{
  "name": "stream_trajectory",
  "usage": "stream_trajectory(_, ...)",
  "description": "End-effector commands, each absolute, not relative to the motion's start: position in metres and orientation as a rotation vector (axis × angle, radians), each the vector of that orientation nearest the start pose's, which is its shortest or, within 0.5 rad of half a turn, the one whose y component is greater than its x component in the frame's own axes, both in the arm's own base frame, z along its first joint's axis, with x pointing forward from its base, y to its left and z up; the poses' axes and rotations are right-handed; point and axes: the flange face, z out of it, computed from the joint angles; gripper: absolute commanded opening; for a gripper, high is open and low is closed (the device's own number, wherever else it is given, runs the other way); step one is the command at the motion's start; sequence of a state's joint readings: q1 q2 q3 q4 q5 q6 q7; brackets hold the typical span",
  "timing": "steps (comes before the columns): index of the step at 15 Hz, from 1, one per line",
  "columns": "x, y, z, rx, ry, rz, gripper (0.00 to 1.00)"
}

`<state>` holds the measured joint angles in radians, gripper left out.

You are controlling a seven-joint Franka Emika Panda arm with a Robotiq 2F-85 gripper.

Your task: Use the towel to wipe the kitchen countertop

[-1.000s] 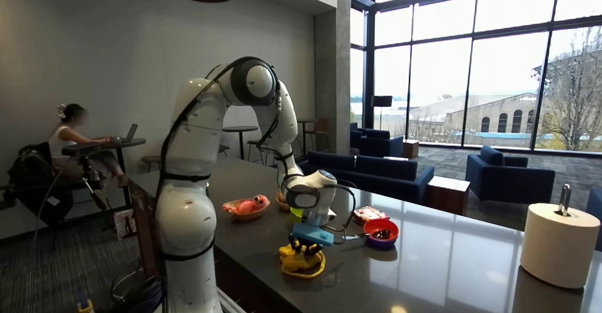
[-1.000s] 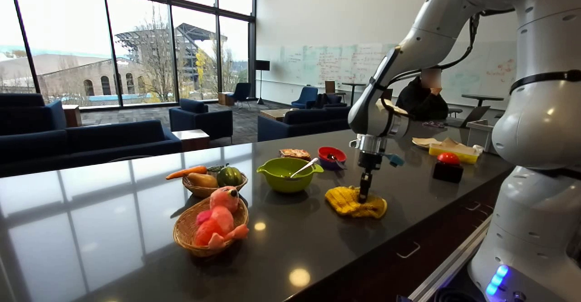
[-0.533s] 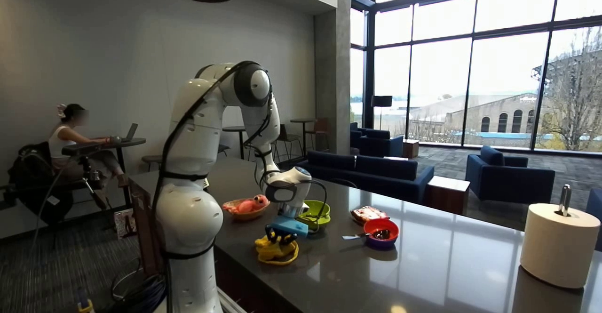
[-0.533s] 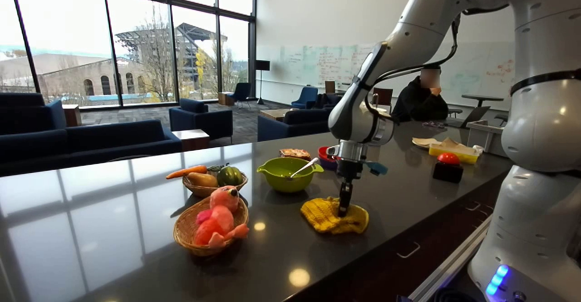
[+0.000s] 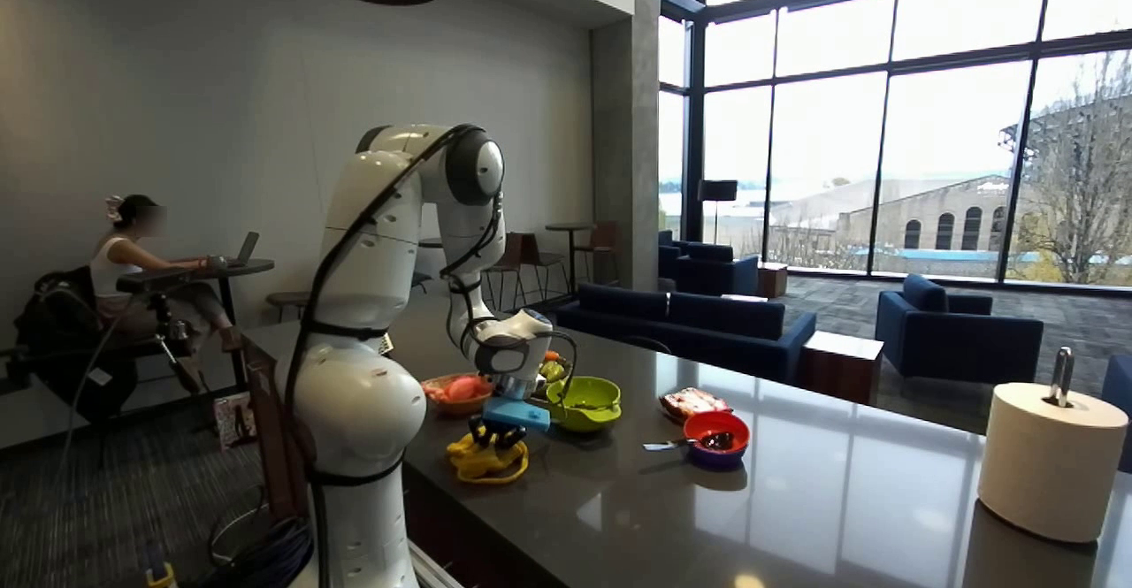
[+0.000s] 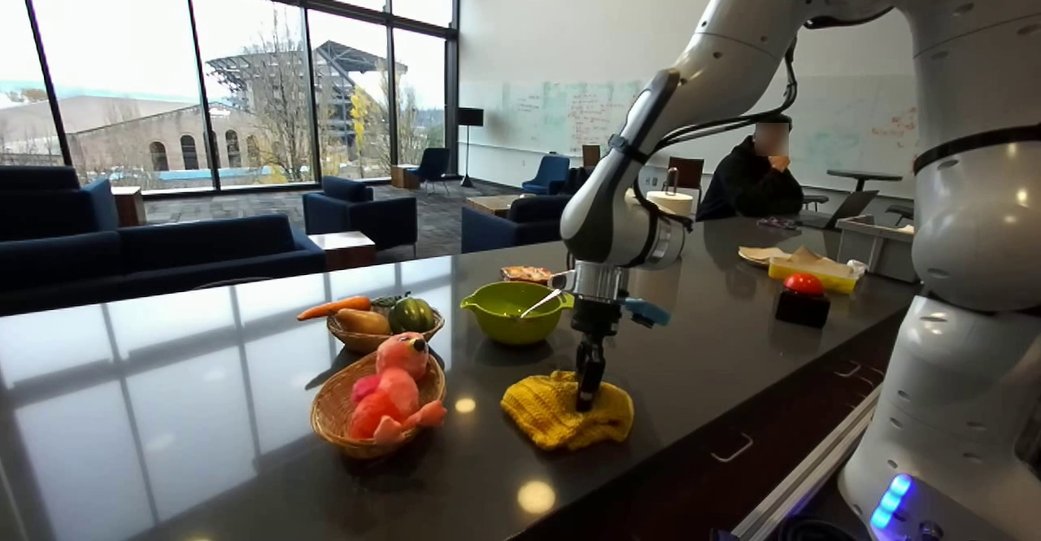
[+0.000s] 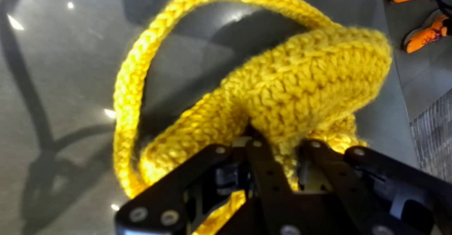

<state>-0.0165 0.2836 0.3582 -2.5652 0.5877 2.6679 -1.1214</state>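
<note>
A white robot arm bends over a glossy dark grey bench, its black fingers pointing down and clenched on a knitted yellow towel. The towel lies on the bench near the long edge on the arm's side, bunched up where it is pinched. In the wrist view a thick strip of it curves round in an open loop, with bare bench showing through; the tips of the fingers are sunk in the yarn, so how deep the pinch goes is hard to tell.

Farther from that edge, near the towel but apart from it, stands a green bowl with a pale utensil leaning inside. Closer to the opposite long edge is a red and purple bowl, a second utensil lying over its rim. A wicker basket holds a pink plush bird; near it, a vegetable basket holds a carrot and a striped green squash. Along the arm's-side edge, well apart from the towel, sits a black box with a red button on top; near it are a yellow tray and a grey bin. A pale paper roll stands upright close to the opposite long edge.
</note>
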Motion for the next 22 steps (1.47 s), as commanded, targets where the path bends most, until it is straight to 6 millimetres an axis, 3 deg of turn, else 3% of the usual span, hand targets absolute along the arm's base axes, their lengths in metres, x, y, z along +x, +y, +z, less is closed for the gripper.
stream_trajectory(1, 0.378, 0.175, 0.134, -2.432, -1.221, 0.132, 0.04)
stream_trajectory(5, 0.362, 0.188, 0.136, -2.407, -1.22, 0.173, 0.04)
stream_trajectory(10, 0.372, 0.162, 0.134, -2.413, -1.221, 0.174, 0.04)
stream_trajectory(15, 0.395, 0.102, 0.141, -2.426, -1.209, 0.151, 0.04)
stream_trajectory(22, 0.421, -0.02, 0.15, -2.522, -1.184, 0.104, 0.04)
